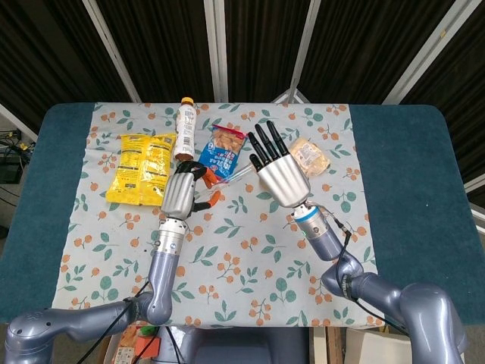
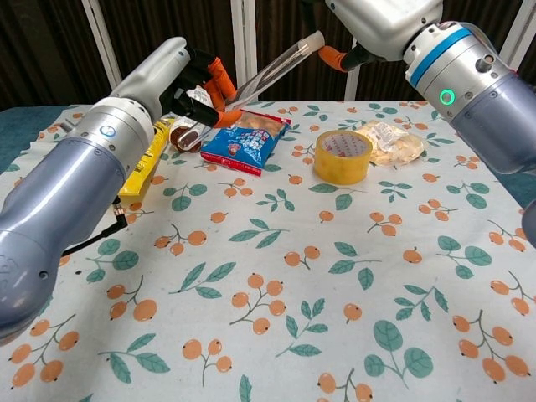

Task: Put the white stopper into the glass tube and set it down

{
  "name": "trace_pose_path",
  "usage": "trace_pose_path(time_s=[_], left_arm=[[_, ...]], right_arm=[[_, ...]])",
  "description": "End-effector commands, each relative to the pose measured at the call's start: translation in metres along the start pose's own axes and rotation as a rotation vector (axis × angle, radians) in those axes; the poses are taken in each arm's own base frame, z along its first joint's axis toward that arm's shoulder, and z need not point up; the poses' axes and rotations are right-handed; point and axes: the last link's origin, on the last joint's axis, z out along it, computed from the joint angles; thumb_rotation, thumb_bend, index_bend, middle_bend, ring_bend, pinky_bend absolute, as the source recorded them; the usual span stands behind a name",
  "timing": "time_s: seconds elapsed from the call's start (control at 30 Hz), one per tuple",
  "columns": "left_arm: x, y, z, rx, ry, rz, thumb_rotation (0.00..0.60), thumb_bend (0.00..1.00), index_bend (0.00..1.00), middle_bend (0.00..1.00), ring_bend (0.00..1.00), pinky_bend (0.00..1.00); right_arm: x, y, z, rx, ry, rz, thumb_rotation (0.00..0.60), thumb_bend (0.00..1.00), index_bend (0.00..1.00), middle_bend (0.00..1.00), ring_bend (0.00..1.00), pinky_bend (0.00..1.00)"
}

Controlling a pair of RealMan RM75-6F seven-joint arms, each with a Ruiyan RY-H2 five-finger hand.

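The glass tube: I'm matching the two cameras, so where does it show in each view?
Head view: the glass tube is a thin streak at the centre, between the left hand and the right hand.
Chest view: it slants along the top centre.
Shared landmark: the blue snack bag beneath it.

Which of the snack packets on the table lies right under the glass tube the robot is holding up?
The blue snack packet with biscuits pictured on it. In the chest view it lies below the glass tube; the yellow snack bag lies further left, the clear bag of pale snacks further right.
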Motion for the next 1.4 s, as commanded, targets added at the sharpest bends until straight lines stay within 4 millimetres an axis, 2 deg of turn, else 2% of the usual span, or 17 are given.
trace_pose_path(time_s=[0.03, 0.77, 1.4], left_arm=[[0.0, 0.0, 0.0, 0.002, 0.0, -0.002, 0.6, 0.58, 0.7, 0.72, 0.27, 0.18], [0.005, 0.004, -0.001, 0.036, -0.018, -0.022, 0.6, 0.58, 0.7, 0.72, 0.27, 0.18], [0.002, 0.011, -0.001, 0.03, -0.032, -0.028, 0.6, 0.58, 0.7, 0.72, 0.27, 0.18]], right_arm=[[0.0, 0.0, 0.0, 0.003, 0.001, -0.003, 0.6, 0.39, 0.7, 0.23, 0.03, 0.0], [0.0, -0.003, -0.003, 0.022, -0.001, -0.006, 0.6, 0.39, 0.7, 0.23, 0.03, 0.0], [0.001, -0.004, -0.004, 0.03, -0.003, 0.001, 0.6, 0.39, 0.7, 0.23, 0.03, 0.0]])
